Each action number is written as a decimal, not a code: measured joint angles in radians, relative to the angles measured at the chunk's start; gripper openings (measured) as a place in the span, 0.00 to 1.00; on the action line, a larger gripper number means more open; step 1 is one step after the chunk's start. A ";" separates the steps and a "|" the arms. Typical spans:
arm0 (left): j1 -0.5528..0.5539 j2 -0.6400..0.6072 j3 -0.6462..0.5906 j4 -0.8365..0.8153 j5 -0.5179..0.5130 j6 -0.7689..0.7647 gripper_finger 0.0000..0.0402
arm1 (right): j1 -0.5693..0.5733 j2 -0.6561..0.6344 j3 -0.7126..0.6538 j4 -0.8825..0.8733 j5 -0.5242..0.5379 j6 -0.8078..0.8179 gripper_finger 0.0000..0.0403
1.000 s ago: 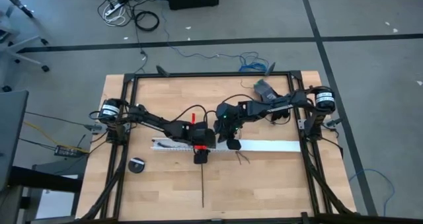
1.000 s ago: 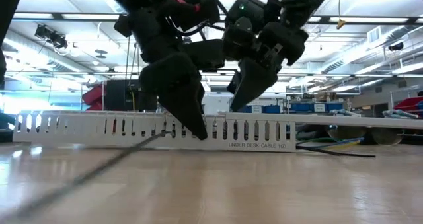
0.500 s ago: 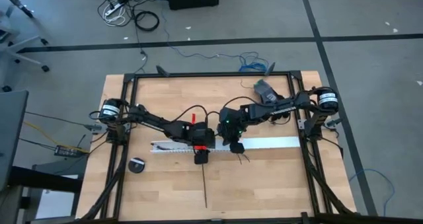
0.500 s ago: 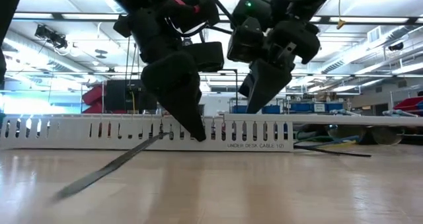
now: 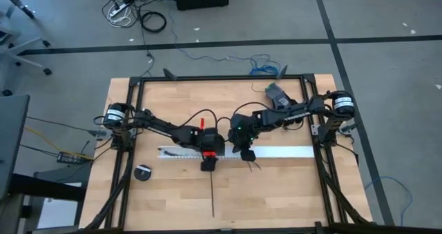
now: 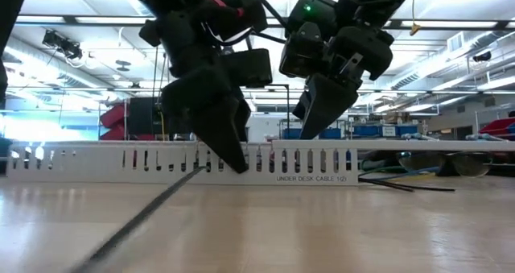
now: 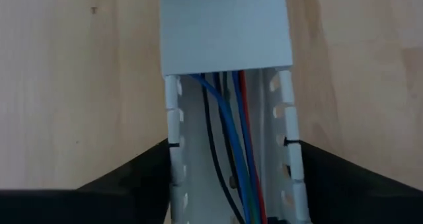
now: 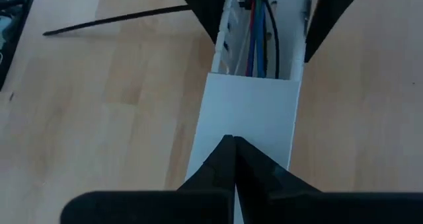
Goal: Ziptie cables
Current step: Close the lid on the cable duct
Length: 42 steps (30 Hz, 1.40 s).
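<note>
A long white slotted channel (image 5: 283,151) lies across the table's middle. The cables (image 7: 231,151), blue, red and black, run inside its open part, and a white cover (image 8: 244,112) closes the rest. The black ziptie (image 5: 210,192) lies on the wood, one end at the channel's near wall and the other pointing at the near edge. My left gripper (image 5: 208,163) is open, with one finger on each side of the channel. My right gripper (image 5: 246,153) is shut over the cover. My left gripper's fingertips (image 7: 165,148) stand against the outer faces of the channel's two side walls (image 7: 173,135), slanting down from the left. I cannot tell whether they touch the walls. My right gripper's shut fingertips (image 8: 230,145) meet the cover's top face (image 8: 248,128), slanting down from the far right. The channel lies flat on the table.
A round black object (image 5: 143,173) lies near the left front. A grey device (image 5: 276,94) sits at the far right. Black frame rails (image 5: 135,123) border the table. Thin dark wire ends (image 5: 252,166) stick out beside the channel. Bare wood lies toward the near edge.
My right gripper has gone a little toward the table's right edge along the channel and sunk onto the cover. My left gripper has opened slightly where it stands. The ziptie's near end has swung a little toward the right, while its far end stays at the channel.
</note>
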<state>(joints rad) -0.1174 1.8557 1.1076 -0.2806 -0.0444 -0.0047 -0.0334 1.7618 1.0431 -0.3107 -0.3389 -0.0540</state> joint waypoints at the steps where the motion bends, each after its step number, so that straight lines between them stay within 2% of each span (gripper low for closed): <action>1: 0.000 0.000 0.000 0.000 0.004 0.003 0.69 | 0.000 0.000 0.000 0.000 0.000 0.000 0.00; 7: -0.001 0.000 0.000 -0.012 0.007 0.020 0.79 | 0.000 0.001 0.000 -0.002 0.001 -0.001 0.00; 10: -0.001 -0.001 0.000 -0.073 -0.036 0.019 0.81 | 0.000 0.002 -0.001 -0.004 -0.003 -0.001 0.00; 13: -0.001 -0.002 0.001 -0.114 -0.067 -0.003 0.83 | 0.000 0.002 -0.001 -0.007 -0.005 -0.001 0.00; 19: -0.003 -0.002 0.001 -0.122 -0.060 0.001 0.83 | 0.000 0.003 -0.001 -0.010 -0.005 -0.001 0.00; 24: -0.003 -0.002 0.001 -0.116 -0.028 0.001 0.75 | 0.000 0.003 -0.002 -0.011 -0.005 -0.002 0.00; 33: -0.003 -0.004 0.000 -0.090 0.005 -0.002 0.42 | 0.000 0.003 -0.003 -0.007 -0.023 -0.007 0.00; 42: -0.003 -0.002 -0.001 -0.049 0.020 -0.006 0.43 | 0.000 0.005 -0.004 0.023 -0.034 -0.008 0.00</action>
<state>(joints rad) -0.1207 1.8538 1.1069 -0.3294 -0.0246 -0.0109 -0.0338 1.7664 1.0393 -0.2879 -0.3729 -0.0616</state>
